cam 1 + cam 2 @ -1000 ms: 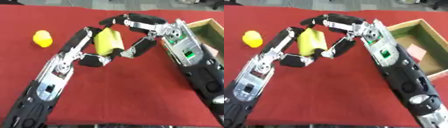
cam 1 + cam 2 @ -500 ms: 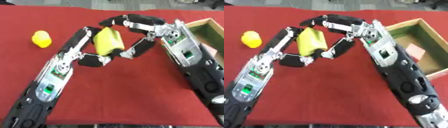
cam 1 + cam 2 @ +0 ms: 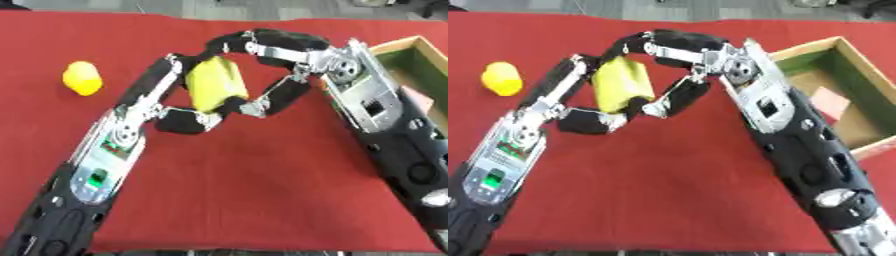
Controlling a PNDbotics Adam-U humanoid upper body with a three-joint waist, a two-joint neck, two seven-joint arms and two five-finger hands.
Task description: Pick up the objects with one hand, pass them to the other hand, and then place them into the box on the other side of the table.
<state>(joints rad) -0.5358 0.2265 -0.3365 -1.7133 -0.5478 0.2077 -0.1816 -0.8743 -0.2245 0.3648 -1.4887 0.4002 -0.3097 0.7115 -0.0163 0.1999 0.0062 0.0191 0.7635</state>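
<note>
Left robot hand (image 3: pixel 166 107): it comes up from the bottom left; its fingers reach up along the left side of the yellow block and its thumb curls under the bottom end; it is pinching the block

Right robot hand (image 3: pixel 280 70): it comes in from the right; its fingers bend over the top of the yellow block and its thumb comes up from below on the right side; it is spread open round the same block

Yellow block (image 3: pixel 213 85): a long yellow thing, a bit tilted, in the middle of the two hands; both hands touch it; it sits above the red cloth near the far middle of the desk; I cannot tell if it touches the cloth

Small yellow thing (image 3: pixel 82 78): round and stubby; it lies on the red cloth at the far left, well apart from the hands; nothing touches it

Box (image 3: pixel 859 100): a wooden box with green inner walls, open on top; it sits at the right side of the desk, just beside the right arm; a pale pink thing (image 3: pixel 828 98) lies inside it

Desk (image 3: pixel 254 190): it has a red cloth on top; the near part is bare red cloth between the two black arms
</note>
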